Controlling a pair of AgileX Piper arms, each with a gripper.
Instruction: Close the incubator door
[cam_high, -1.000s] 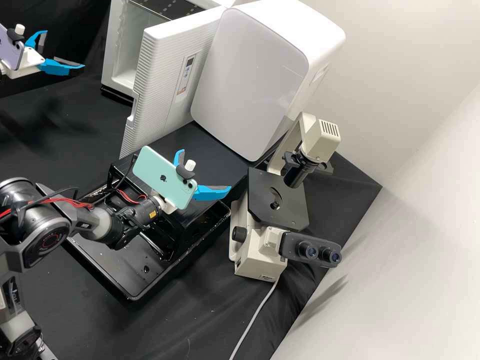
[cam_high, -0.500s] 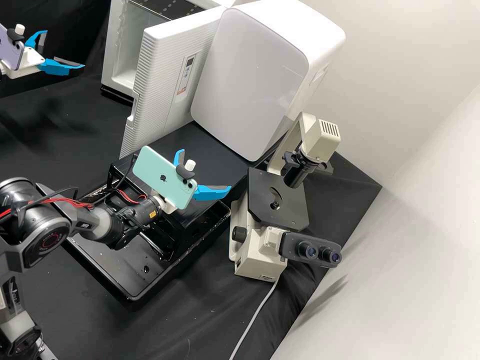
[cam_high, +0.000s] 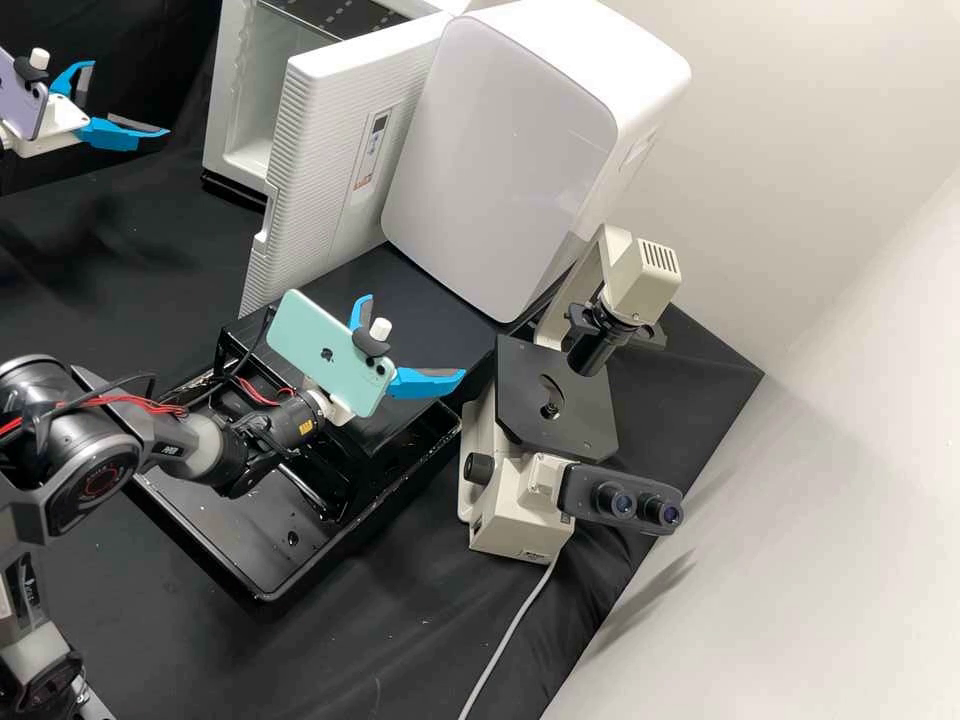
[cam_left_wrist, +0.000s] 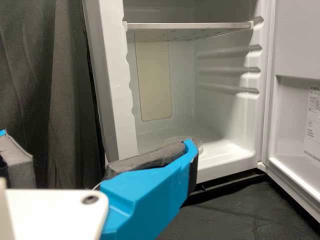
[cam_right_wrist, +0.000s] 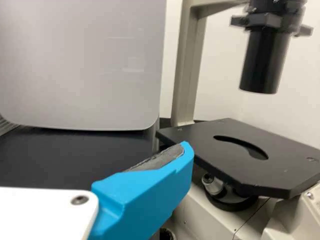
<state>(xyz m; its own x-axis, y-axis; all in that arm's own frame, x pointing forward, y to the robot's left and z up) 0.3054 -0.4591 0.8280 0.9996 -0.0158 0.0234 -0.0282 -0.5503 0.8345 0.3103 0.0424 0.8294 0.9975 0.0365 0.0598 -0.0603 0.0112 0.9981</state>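
The door stands wide open on the incubator, its outer face toward the white box, its free edge jutting out over the bench. Open room lies between that edge and the left claw, released, fingers spread. The right claw, also released, is above the black platform, near the microscope's stage edge.
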